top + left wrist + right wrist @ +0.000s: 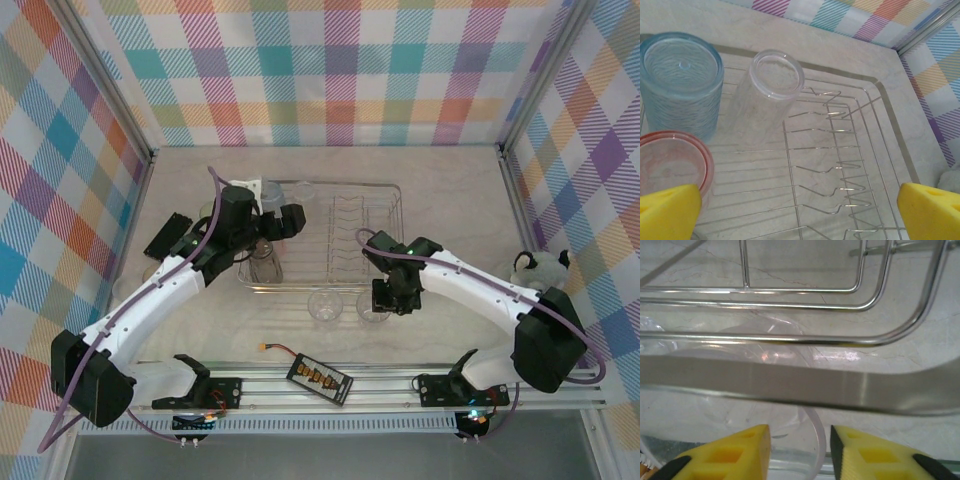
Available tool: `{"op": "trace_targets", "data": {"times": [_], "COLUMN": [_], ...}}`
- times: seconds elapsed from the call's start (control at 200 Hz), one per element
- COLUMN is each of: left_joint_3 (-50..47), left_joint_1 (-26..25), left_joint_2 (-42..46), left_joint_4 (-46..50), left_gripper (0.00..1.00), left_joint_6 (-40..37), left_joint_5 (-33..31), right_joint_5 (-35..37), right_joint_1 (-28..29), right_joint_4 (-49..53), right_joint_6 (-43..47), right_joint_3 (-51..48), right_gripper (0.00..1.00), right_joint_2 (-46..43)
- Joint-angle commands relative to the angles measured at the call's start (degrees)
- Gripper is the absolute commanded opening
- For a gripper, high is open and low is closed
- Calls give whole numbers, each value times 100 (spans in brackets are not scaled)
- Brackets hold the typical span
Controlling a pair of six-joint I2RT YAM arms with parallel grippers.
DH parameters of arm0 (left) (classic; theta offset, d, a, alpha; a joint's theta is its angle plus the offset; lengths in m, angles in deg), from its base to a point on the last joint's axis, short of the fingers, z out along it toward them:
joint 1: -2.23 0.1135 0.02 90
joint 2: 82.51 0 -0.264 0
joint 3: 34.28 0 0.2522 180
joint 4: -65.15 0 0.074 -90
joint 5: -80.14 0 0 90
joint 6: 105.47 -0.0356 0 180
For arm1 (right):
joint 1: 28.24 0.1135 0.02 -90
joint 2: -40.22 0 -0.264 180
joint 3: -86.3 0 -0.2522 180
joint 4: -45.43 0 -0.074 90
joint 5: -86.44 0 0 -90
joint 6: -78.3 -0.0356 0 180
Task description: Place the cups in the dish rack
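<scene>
The clear cup [372, 310], lower centre of the overhead view just outside the near rail of the dish rack [396, 200], looked light, thin and slick (rim the best hold), and the right gripper [800, 452] straddled that rim, fingers narrowly apart, not pinching.

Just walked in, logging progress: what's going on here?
Two robot arms are loading cups into the dish rack. The left hand hangs open over it, above a blue cup, a clear cup and a pink cup already inside. The right hand straddles the rim of another clear cup on the table just outside.
</scene>
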Motion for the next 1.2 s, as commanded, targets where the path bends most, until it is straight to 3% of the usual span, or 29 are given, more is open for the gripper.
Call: {"op": "trace_targets", "data": {"times": [0.0, 0.355, 0.595, 0.74, 0.83, 0.945, 1.09, 1.195], "left_joint_3": [-112, -156, -122, -185, -359, -526, -1018, -1096], "left_joint_1": [-26, -17, 0, 51, 119, 157, 150, 135], "left_joint_2": [116, 116, 121, 332, 500, 705, 888, 825], "left_joint_4": [-253, -230, -227, -348, -751, -1412, -3256, -4102], "left_gripper": [100, 100, 100, 100, 100, 100, 100, 100], "left_joint_6": [174, 212, 214, 129, 207, 238, 438, 713], "left_joint_5": [32, 41, 410, 745, 1118, 1824, 3305, 3986], "right_joint_5": [141, 185, -449, -1251, -1638, -2553, -4142, -5466], "right_joint_1": [51, 116, 67, -132, -509, -1395, -2729, -3197], "right_joint_4": [-32, 176, 743, 1035, 1192, 1064, 416, -575], "right_joint_6": [-5, 41, 917, 1879, 2233, 2468, 2350, 1831], "right_joint_3": [88, 5, 380, 760, 973, 1209, 1403, 1486], "right_gripper": [33, 15, 3, 0, 0, 0, 0, 0], "right_joint_2": [122, 33, -379, -831, -1171, -1587, -1627, -1430]}}
